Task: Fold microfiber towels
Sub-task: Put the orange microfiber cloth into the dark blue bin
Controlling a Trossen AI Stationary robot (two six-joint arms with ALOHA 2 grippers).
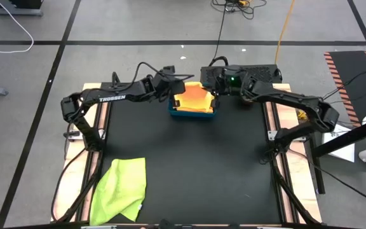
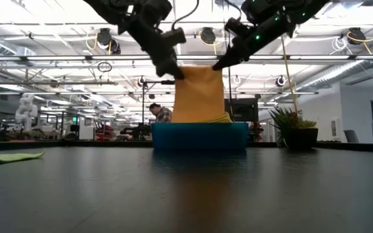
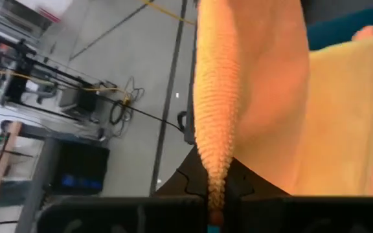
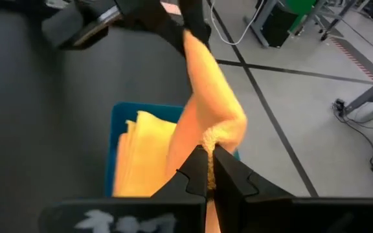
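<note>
Both the left gripper (image 2: 177, 72) and right gripper (image 2: 219, 65) pinch tight the soft orange cloth's (image 2: 198, 94) top corners; it hangs straight down over the stiff blue tray (image 2: 199, 137).

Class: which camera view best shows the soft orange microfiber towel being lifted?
The low view: the soft orange microfiber towel hangs stretched between both arms above the blue tray. The high view hides most of it; each wrist view shows a large part of it, but only up close.
</note>
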